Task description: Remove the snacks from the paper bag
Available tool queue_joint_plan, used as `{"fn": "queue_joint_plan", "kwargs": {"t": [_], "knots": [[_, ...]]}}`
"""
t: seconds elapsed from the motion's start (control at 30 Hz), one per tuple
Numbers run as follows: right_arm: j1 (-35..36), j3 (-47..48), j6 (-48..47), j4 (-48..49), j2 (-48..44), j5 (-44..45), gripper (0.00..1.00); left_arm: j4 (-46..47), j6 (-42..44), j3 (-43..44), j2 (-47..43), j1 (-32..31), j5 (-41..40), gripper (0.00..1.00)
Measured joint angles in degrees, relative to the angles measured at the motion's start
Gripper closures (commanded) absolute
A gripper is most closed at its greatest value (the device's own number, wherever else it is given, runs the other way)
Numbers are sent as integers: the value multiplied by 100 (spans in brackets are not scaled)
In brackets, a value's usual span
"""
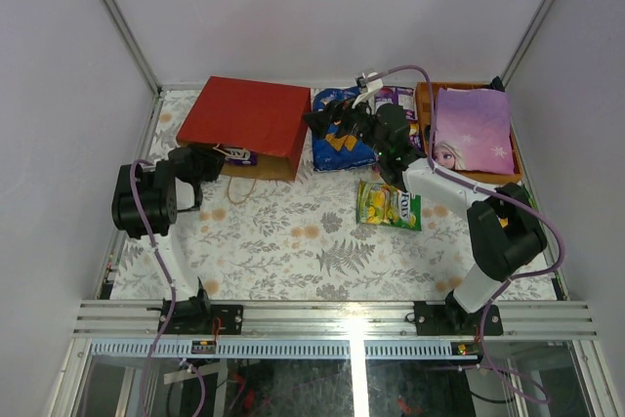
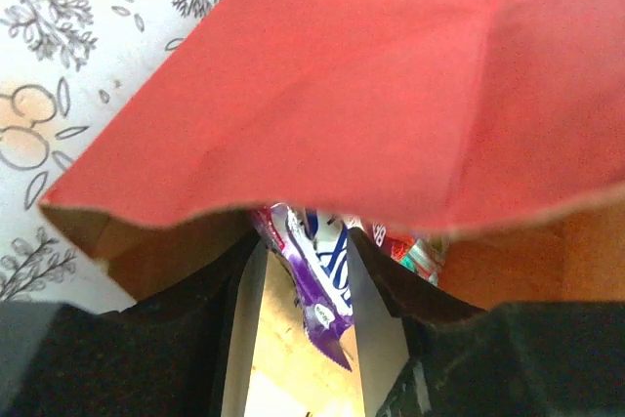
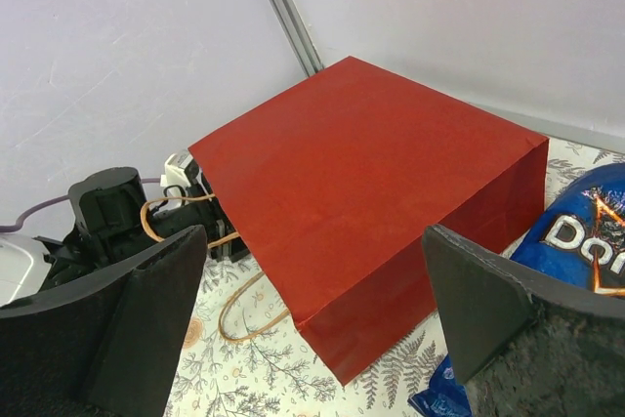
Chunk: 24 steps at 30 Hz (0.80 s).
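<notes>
Two packs, Doritos bag (image 1: 340, 134) and yellow-green pack (image 1: 389, 206), lie out at centre; left tool (image 2: 311, 339) reaches for purple packet (image 2: 317, 271) at paper bag (image 1: 244, 124) mouth; right tool (image 3: 312, 339) spread, empty.

The paper bag (image 1: 248, 121) lying at the far left is matt red paper outside, creased, with raw brown kraft showing at its mouth and thin tan cord handles (image 1: 241, 186). A glossy purple packet (image 2: 317, 275) sits at that mouth between the left gripper's (image 2: 303, 339) smooth pale finger pads, set in matt black plastic. To the right, the blue Doritos bag (image 1: 339, 136) and the yellow-green pack (image 1: 389, 205) are shiny film. The tablecloth (image 1: 293, 241) looks like smooth printed cloth with a leaf pattern. The right gripper's (image 3: 312, 329) fingers (image 3: 488, 310) are rough, grainy black plastic. Near-edge rails (image 1: 332, 319) are bright brushed metal
</notes>
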Motion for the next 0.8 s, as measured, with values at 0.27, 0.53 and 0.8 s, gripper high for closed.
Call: {"fn": "queue_joint_plan", "kwargs": {"t": [0.27, 0.53, 0.8], "knots": [[0, 0, 0, 2, 0, -2, 1, -428, 35, 387, 52, 0, -166, 100], [0, -7, -20, -13, -22, 74, 1, -516, 92, 240, -221, 0, -162, 100], [0, -37, -22, 9, -280, 144, 0, -503, 238, -1338, -2245, 0, -46, 100]]}}
